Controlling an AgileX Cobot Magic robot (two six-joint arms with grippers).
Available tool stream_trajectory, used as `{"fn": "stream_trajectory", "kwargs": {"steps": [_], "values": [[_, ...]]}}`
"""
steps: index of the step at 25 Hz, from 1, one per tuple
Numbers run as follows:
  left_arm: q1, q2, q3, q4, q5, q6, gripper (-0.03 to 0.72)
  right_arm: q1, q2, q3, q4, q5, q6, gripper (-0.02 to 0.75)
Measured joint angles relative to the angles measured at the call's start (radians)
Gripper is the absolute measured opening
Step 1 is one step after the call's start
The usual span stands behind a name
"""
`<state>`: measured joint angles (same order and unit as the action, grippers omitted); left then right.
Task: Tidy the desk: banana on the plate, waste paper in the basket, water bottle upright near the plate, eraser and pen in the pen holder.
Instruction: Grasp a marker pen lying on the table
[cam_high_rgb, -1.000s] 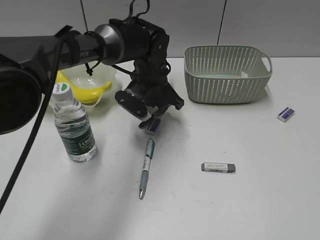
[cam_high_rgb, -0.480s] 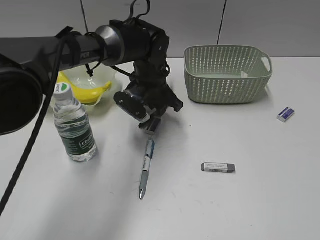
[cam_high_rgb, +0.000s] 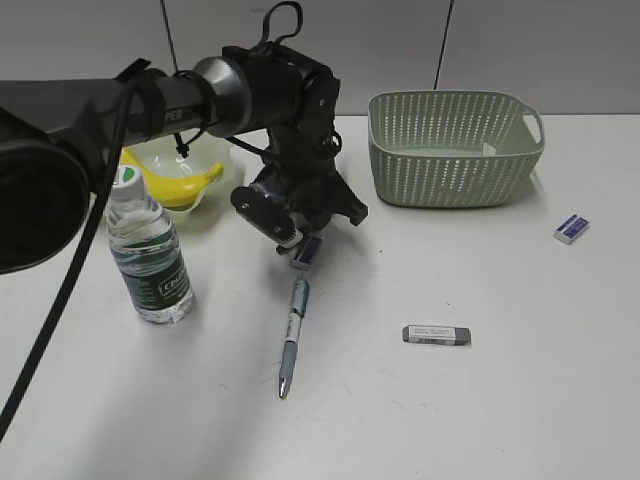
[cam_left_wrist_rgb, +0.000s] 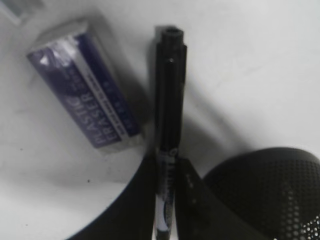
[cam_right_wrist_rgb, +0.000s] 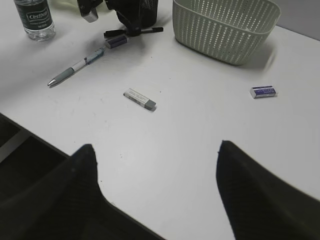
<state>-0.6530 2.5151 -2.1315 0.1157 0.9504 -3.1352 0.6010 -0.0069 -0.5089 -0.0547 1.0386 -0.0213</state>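
Observation:
In the left wrist view my left gripper (cam_left_wrist_rgb: 167, 162) is shut on a black pen (cam_left_wrist_rgb: 169, 85) that lies on the desk (cam_high_rgb: 480, 400). A blue-sleeved eraser (cam_left_wrist_rgb: 87, 92) lies just left of this pen, and the black mesh pen holder (cam_left_wrist_rgb: 272, 192) is at the lower right. In the exterior view the left gripper (cam_high_rgb: 297, 238) hangs over that eraser (cam_high_rgb: 306, 252). A second pen (cam_high_rgb: 291, 338), blue and grey, lies in front. The banana (cam_high_rgb: 185, 183) rests on the plate (cam_high_rgb: 222, 160), and the water bottle (cam_high_rgb: 148, 255) stands upright. My right gripper (cam_right_wrist_rgb: 156, 146) is open over bare desk. The waste paper is out of view.
The green basket (cam_high_rgb: 455, 150) stands at the back right. A grey eraser (cam_high_rgb: 437, 335) lies mid-desk and a small blue eraser (cam_high_rgb: 571, 229) lies far right. My left arm spans the left side above the plate and bottle.
My left gripper's jaws have closed in on the black pen. The arm has shifted only slightly. Everything else on the desk is as before.

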Motion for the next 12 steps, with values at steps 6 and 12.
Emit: {"fn": "stream_trajectory", "kwargs": {"steps": [6,12], "values": [[-0.001,0.001,0.000,0.005,-0.007,0.000,0.066,0.000,0.000,0.000,0.000,0.000,0.000,0.583],[-0.004,-0.044,0.000,0.029,0.103,0.000,0.066,0.000,0.000,0.000,0.000,0.000,0.000,0.583]]}}
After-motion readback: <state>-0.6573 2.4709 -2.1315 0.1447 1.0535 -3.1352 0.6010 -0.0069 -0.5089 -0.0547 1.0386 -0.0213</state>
